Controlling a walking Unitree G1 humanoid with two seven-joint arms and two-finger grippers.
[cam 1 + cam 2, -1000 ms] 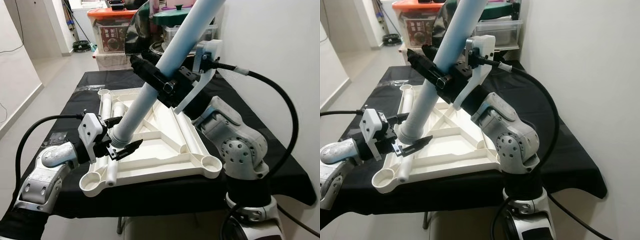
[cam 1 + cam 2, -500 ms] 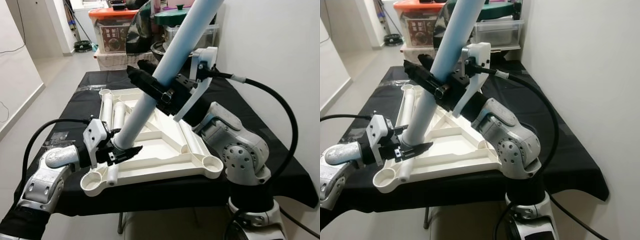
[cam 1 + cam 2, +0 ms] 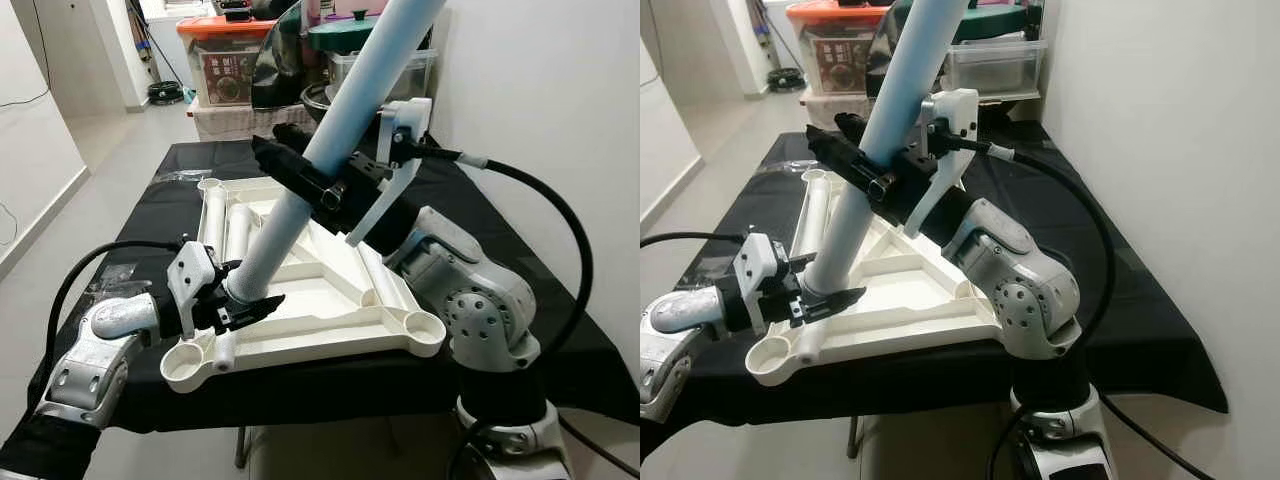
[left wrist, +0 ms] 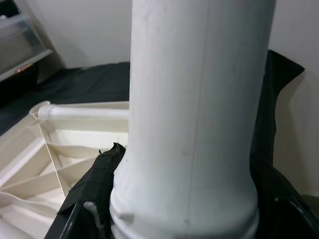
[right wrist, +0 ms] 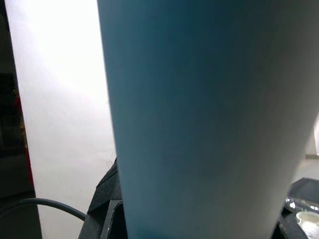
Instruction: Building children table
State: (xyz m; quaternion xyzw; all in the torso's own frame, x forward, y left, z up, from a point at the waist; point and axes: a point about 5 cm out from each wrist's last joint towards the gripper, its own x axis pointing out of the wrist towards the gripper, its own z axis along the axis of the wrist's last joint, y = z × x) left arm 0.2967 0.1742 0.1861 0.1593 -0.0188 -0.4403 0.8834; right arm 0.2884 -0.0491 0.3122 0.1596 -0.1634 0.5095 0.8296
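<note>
Nearest, at the front left corner of the upturned white plastic tabletop: left gripper, black fingers pinched around the flanged lower end of the pale blue table leg. From the left wrist camera, that flange wedged between two dark fingers, ribbed underside of the tabletop behind it. Close beside the leg's foot, the empty round corner socket at the tabletop's near left corner; whether the foot touches the tabletop, impossible to tell.

Long axis of the leg steeply tilted, lower end toward the robot's left and near, upper end rising to the right and away, out past the top of the picture.

Halfway up the leg: right gripper, long black fingers clamped on either side of the tube, silver right arm bent beneath it with a black cable looping off to the side.

Farther back on the tabletop, two more white legs lying flat along its left edge, all on a black-draped table.

Beyond, an orange-lidded storage box and a clear bin against the wall.
</note>
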